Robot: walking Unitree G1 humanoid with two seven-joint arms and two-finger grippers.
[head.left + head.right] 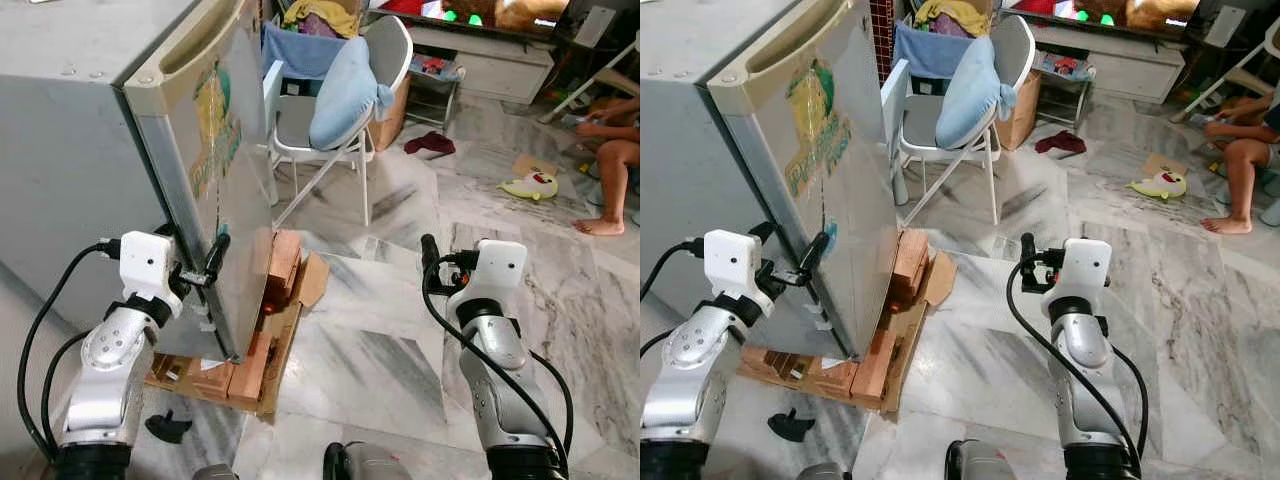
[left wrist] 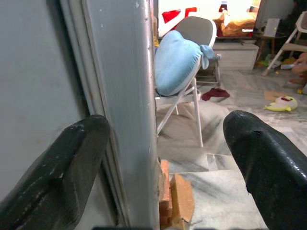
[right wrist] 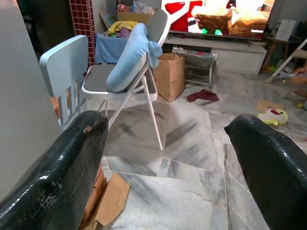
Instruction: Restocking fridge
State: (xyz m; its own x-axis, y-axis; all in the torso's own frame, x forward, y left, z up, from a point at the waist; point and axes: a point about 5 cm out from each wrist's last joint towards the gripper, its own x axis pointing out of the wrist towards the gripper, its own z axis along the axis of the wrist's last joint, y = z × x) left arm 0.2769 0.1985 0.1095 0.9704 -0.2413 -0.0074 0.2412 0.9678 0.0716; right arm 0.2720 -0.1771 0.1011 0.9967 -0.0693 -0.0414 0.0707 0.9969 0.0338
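Left gripper raised at the free edge of the fridge door, fingers spread wide astride that edge: one finger on the inner side against the grey fridge body, the other finger out on the room side, nothing clamped between them. Right gripper held up over bare marble floor, well apart from the fridge, spread wide and holding nothing.

Door shut, silver-fronted with a cream top strip. Yellow and green sticker on the door face; lettering there too blurred and oblique to read. Fridge standing on red bricks and flattened cardboard, more bricks stacked along the door side. Small black object on the floor near the left arm, cannot tell what.

Farther off, a white folding chair with a light blue cushion leaning on its back. Beside it a pale blue child's chair. Behind these, a brown paper bag, contents hidden, and a blue tub heaped with clothes. Dark red cloth lying on the floor, yellow and white plush toy farther right. Person's bare legs at the right edge. At the back, a low white TV stand under a bright screen; no writing legible there.
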